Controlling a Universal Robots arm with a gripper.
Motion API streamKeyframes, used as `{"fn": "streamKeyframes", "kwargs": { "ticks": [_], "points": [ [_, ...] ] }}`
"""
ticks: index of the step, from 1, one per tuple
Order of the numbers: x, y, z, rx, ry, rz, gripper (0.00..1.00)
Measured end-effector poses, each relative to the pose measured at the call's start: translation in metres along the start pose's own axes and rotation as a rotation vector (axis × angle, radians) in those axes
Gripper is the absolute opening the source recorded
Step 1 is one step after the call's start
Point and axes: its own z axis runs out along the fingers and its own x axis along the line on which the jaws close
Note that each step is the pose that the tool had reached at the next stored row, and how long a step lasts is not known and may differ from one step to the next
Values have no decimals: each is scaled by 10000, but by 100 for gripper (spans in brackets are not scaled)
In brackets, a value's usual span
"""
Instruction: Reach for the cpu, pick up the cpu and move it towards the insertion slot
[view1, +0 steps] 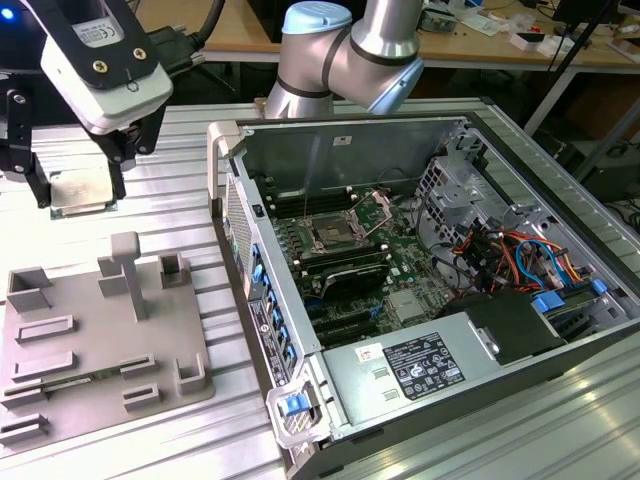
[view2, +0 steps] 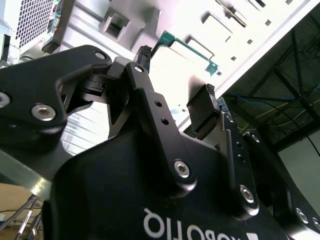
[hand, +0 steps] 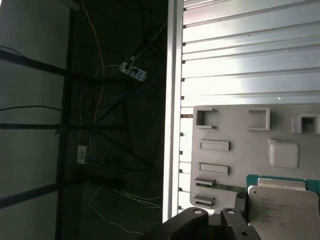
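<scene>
- Ribbed aluminium table (view1: 170, 150): cropped on all sides but the far one.
- Open metal computer case (view1: 340, 150): near corner cut off.
- Grey moulded tray (view1: 90, 320): recessed, partly cropped.
- Black gripper (view1: 79, 196): clenched on the square, silvery cpu (view1: 78, 186), above the table beyond the tray's far edge.
- Shiny-framed insertion slot (view1: 330, 235): inside the case, well apart from the cpu.

I see the cpu (hand: 282, 205), silvery top over a green edge, tight against my dark pincer (hand: 235, 217), probably gripped. Behind it the grey tray (hand: 235, 125) lies on the ribbed table (hand: 250, 60). A power strip (hand: 133, 71) hangs past the table's edge.
</scene>
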Motion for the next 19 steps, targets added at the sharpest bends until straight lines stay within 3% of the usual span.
{"fn": "streamKeyframes", "kwargs": {
  "ticks": [7,19],
  "points": [
    [-107,-6,1,0,-1,-1,55],
    [-389,14,15,0,0,0,55]
  ]
}}
